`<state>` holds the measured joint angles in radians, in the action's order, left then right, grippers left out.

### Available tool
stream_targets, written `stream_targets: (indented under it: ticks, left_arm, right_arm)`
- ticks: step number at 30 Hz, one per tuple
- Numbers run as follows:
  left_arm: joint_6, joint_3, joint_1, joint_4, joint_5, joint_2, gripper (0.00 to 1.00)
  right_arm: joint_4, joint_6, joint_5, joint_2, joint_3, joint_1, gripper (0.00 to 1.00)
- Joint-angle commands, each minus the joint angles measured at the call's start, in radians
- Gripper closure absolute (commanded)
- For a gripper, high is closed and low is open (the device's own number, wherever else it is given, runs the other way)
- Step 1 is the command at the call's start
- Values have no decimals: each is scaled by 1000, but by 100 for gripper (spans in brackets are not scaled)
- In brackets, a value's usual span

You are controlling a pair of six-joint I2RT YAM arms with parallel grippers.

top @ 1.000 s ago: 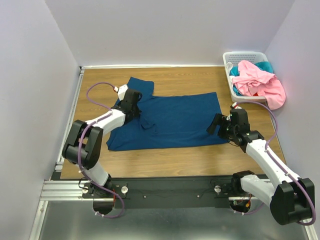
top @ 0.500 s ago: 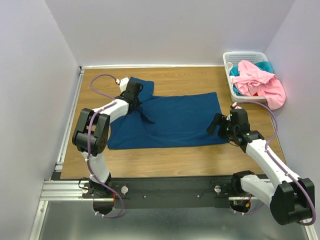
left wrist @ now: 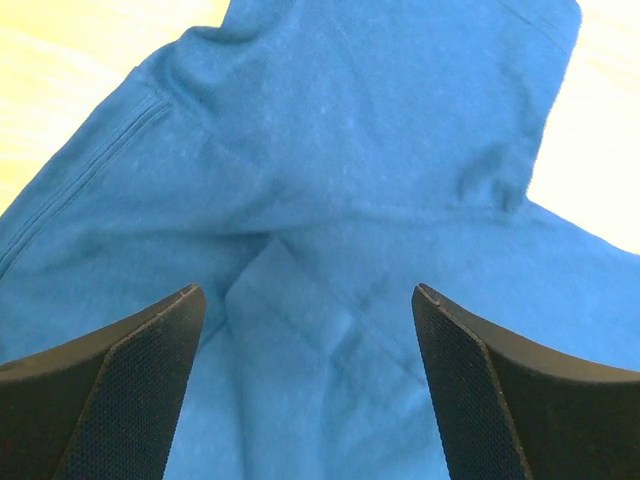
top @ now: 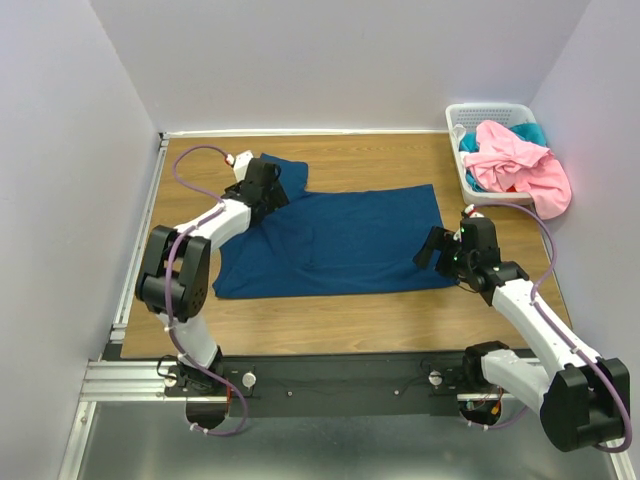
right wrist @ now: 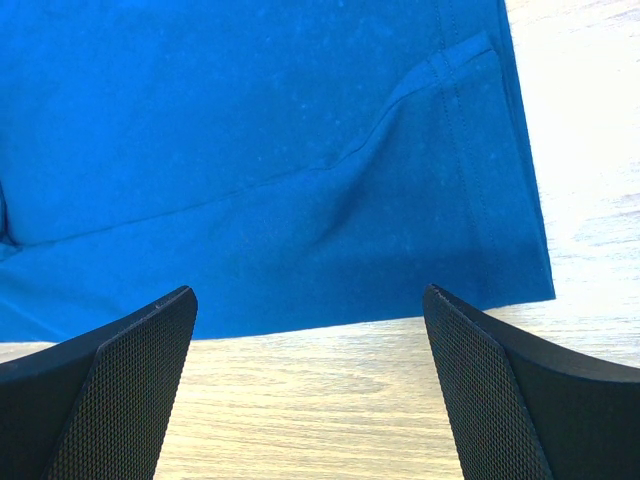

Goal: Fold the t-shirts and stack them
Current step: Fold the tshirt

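Note:
A large dark blue t-shirt (top: 340, 240) lies spread on the wooden table, one sleeve (top: 285, 170) reaching toward the back left. My left gripper (top: 270, 193) hovers over the shoulder by that sleeve; in the left wrist view it (left wrist: 305, 292) stands open above creased cloth (left wrist: 330, 200), holding nothing. My right gripper (top: 432, 248) sits at the shirt's right edge; in the right wrist view it (right wrist: 308, 292) is open over the hem (right wrist: 470, 150) and bare wood. A pink t-shirt (top: 515, 165) spills over a basket, with a brighter teal one (top: 532, 130) under it.
A white slatted basket (top: 485, 110) stands at the back right corner against the wall. Bare wooden table (top: 380, 320) shows in front of the shirt and behind it. Walls close in on the left, back and right.
My left gripper has opened and let go of the bunched cloth, then drawn back toward the sleeve. The fold it held now lies flat. The right arm has stayed still.

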<state>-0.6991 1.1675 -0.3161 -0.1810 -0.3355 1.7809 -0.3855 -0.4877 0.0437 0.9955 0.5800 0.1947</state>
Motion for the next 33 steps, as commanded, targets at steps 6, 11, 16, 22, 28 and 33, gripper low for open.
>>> stream_targets:
  ticks: [6, 11, 16, 22, 28, 33]
  left_arm:
    - [47, -117, -55, 80, 159, -133, 7]
    - [69, -34, -170, 37, 118, -55, 7]
    - [64, 58, -209, -52, 58, 61, 17]
    - [64, 64, -236, -66, 47, 101, 33]
    - [59, 69, -258, -89, 30, 126, 40]
    - [61, 83, -276, -100, 16, 140, 40]
  right_arm:
    - [16, 18, 25, -20, -6, 0, 0]
    - [19, 17, 19, -24, -11, -1, 0]
    - [19, 17, 22, -35, -16, 0, 0]
    - [22, 15, 24, -37, -17, -1, 0]
    - [30, 17, 34, -35, -23, 0, 0]
    - [31, 18, 44, -23, -22, 0, 0]
